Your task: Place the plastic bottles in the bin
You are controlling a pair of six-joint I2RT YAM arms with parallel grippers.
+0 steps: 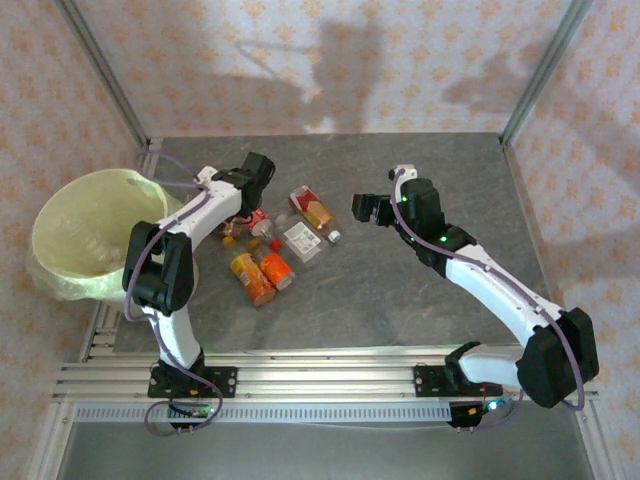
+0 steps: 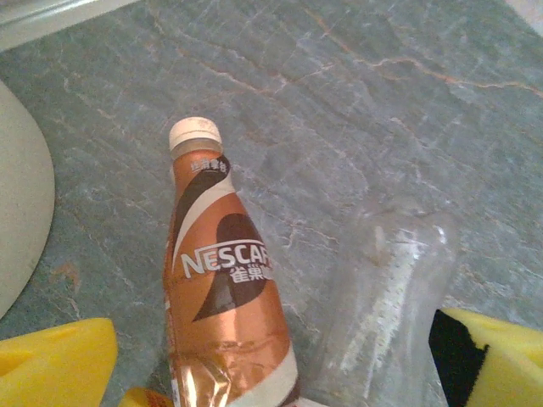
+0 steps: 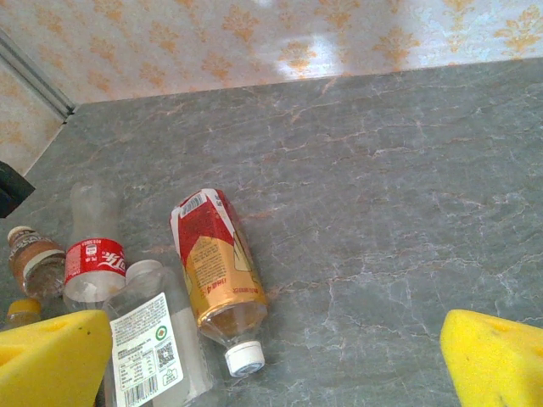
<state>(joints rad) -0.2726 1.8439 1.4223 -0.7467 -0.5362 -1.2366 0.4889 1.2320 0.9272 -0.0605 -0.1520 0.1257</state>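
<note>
Top external: plastic bottles (image 1: 300,242) lie clustered on the tabletop (image 1: 400,300) between the two arms, nearer the left one. The bin (image 1: 60,215) stands at the tabletop's left edge, close beside the left arm. The left pincer (image 1: 250,190) hangs over the cluster's far-left end. The right pincer (image 1: 368,208) hovers to the cluster's right, apart from it. Left wrist: left pincer (image 2: 271,348) spread wide, pads (image 2: 59,365) bare, gripping nothing. A copper-labelled bottle (image 2: 221,288) and a crumpled clear bottle (image 2: 399,280) lie side by side beyond the pads, their long axes running away from the camera, across the closing line; the copper one's white cap is at the far end. Judgement: closing here would likely catch neither bottle; the pads are still too high. Right wrist: right pincer (image 3: 271,365) fully released, empty. A red-and-gold bottle (image 3: 219,271) lies ahead, left of centre, its white cap toward the camera and its axis slightly slanted. A white-labelled clear bottle (image 3: 157,343) lies just beside it, on its left.
</note>
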